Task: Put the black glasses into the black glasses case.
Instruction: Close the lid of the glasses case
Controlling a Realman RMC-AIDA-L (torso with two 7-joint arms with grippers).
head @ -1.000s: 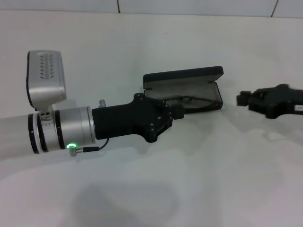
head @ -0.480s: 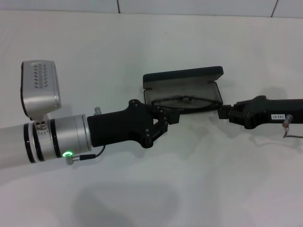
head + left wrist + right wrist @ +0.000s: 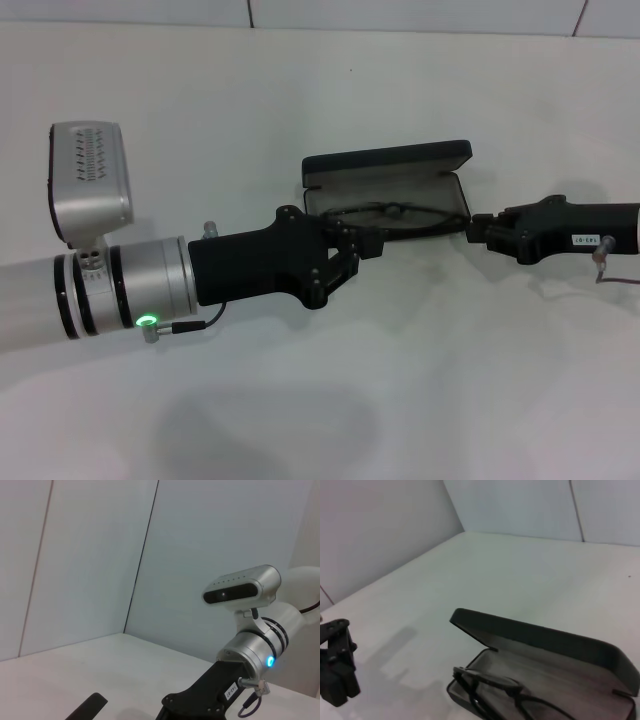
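Note:
The black glasses case lies open on the white table, its lid standing up at the back; the right wrist view shows its grey lining. The black glasses lie inside it, one end resting over the rim nearest my left arm. My left gripper sits at that end of the case, just in front of the glasses, and shows in the right wrist view apart from the case. My right gripper is at the case's opposite end, close against its side.
White table all round, with a white wall behind it. The left wrist view shows my right arm's wrist and camera above the table.
My right gripper has come in from farther right to the case's end. My left gripper drew back from the glasses a little, then edged forward. The glasses stay in the case.

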